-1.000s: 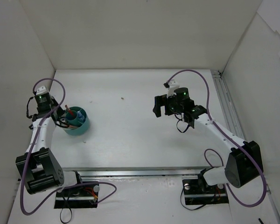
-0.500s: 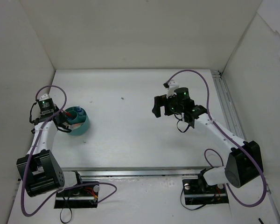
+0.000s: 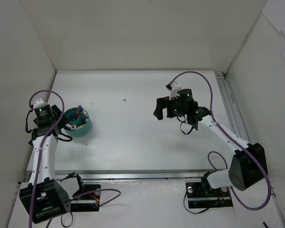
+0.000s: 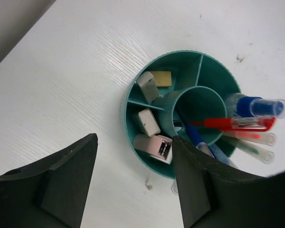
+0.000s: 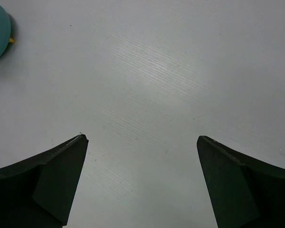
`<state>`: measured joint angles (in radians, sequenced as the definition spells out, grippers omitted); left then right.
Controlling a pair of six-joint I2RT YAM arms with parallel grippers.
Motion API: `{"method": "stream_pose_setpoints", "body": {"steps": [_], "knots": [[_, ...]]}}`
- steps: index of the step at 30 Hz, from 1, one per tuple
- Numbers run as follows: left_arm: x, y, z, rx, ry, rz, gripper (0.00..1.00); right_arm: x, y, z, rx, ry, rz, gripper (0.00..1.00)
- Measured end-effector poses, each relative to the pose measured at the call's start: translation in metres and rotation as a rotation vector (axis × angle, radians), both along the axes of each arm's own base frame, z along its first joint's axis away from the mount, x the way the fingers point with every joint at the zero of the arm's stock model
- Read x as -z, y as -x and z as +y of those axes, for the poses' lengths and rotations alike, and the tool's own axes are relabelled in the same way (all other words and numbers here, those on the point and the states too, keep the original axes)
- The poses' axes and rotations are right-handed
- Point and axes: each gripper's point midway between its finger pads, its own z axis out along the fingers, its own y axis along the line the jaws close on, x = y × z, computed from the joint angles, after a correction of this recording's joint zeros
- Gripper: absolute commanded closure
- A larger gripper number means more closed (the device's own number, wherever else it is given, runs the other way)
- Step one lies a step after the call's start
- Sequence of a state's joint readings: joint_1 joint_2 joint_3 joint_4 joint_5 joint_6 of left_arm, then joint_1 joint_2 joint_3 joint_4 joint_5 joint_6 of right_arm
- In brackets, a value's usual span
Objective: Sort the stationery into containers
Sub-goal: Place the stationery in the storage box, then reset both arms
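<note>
A: What is carried by the worktop [image 3: 133, 142]?

B: A single round teal container [image 3: 83, 130] is set on its left part.

A: How are the jaws held?

B: The left gripper [image 4: 134, 140] is held just beside and above the container's edge, its jaws partly apart with nothing between them. The right gripper [image 5: 141, 138] is kept well apart from the container, its jaws spread wide over the worktop with nothing gripped.

A: How is the container divided?

B: An inner cylinder [image 4: 167, 105] is set in the middle, and the ring around it is split into compartments by thin walls.

A: What is kept in them?

B: A blue-capped tube [image 4: 256, 107] and two clear-barrelled pens [image 4: 251, 138] are leaned over the rim on one side; their compartment cannot be told. A red pen [image 4: 230, 123] is seen across the cylinder's mouth, and a blue pen [image 4: 190, 132] is stood inside it. Four erasers [image 4: 148, 121] are lodged in the ring on the other side: two white, one tan, one pinkish.
</note>
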<state>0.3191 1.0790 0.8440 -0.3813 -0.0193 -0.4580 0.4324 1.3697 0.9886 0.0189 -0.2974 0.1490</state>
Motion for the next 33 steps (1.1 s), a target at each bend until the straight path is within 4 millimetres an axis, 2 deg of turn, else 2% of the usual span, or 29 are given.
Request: {"method": "stream_pose_setpoints", "body": {"steps": [7,8,9,13,16,19,23,28,33], "knots": [[-0.049,0.016,-0.016,0.012,0.008,-0.134,0.39,-0.012,0.002,-0.001,0.005,-0.018,-0.023,0.02],[-0.064,0.019,-0.017,0.005,0.008,-0.166,0.24,-0.014,0.002,-0.001,0.007,-0.022,-0.028,0.02],[-0.073,0.020,-0.017,0.004,0.003,-0.184,0.03,-0.017,0.003,-0.001,0.010,-0.026,-0.034,0.02],[-0.123,0.032,-0.019,-0.029,-0.018,-0.301,0.00,-0.025,0.003,-0.008,0.054,-0.034,-0.054,0.02],[-0.148,0.044,-0.022,-0.036,-0.030,-0.371,0.00,-0.032,0.003,-0.018,0.112,-0.029,-0.080,0.02],[-0.154,0.055,-0.027,-0.034,-0.028,-0.396,0.00,-0.039,0.005,-0.030,0.174,-0.022,-0.106,0.02],[-0.158,0.059,-0.039,0.018,-0.011,-0.431,0.00,-0.046,0.010,-0.047,0.258,-0.015,-0.130,0.02],[-0.147,0.052,-0.052,0.097,0.033,-0.425,0.00,-0.047,0.021,-0.072,0.377,-0.015,-0.155,0.02],[-0.134,0.044,-0.058,0.137,0.063,-0.400,0.00,-0.047,0.033,-0.090,0.466,-0.024,-0.166,0.02]]}}
